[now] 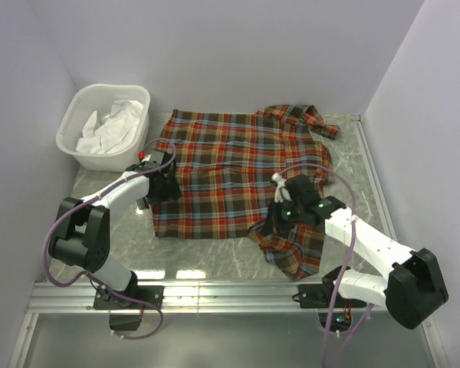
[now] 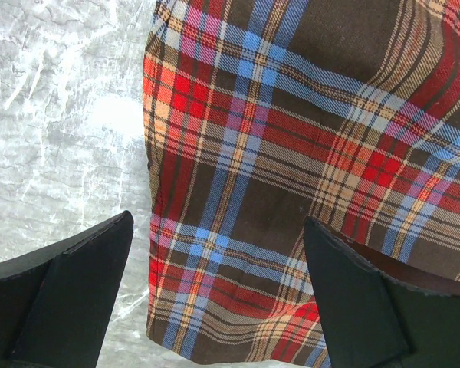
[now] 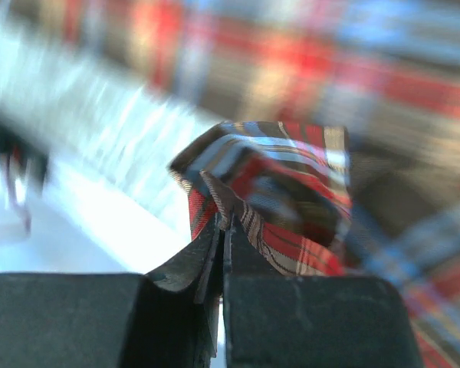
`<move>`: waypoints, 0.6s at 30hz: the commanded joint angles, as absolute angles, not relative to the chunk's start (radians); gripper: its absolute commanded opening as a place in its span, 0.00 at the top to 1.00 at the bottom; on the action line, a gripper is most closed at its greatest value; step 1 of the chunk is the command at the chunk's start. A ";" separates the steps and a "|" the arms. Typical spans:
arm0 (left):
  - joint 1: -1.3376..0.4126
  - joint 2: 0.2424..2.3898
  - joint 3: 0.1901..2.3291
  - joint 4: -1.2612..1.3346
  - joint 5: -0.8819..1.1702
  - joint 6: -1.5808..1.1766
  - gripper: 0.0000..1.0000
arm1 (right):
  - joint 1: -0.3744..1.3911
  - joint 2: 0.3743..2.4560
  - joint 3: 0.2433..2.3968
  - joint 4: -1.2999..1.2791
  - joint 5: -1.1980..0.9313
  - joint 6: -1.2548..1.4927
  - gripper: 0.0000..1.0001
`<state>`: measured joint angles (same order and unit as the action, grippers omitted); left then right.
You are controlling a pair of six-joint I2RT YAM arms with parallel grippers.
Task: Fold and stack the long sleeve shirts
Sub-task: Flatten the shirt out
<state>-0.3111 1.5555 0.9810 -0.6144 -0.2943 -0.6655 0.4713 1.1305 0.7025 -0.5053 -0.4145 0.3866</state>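
- The plaid shirt (image 1: 230,172) lies spread flat across the middle of the desk (image 1: 132,230). One sleeve (image 1: 299,115) is at the far right, and a bunched sleeve (image 1: 295,249) trails off the near right corner.
- The right fingers (image 3: 215,261) are closed tight on a small peak of plaid cloth, pinched up where that sleeve meets the body.
- From this grip the shirt's body lies to the left and far side. Judging by that, the held cloth would have to travel that way to land on the body.
- The left fingers (image 2: 69,299) are spread wide and hold nothing. They hover over the shirt's left edge, one finger above bare desk and the other above plaid.
- The left arm is the nearer one to that left edge, and the right arm to the near sleeve.
- A basket (image 1: 77,142) of white cloth (image 1: 111,126) sits far left, apart from the shirt.
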 commanded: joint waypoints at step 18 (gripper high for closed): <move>-0.318 1.487 0.979 -0.586 -0.307 -0.681 0.01 | 0.902 1.296 0.983 -0.666 -0.341 0.253 0.27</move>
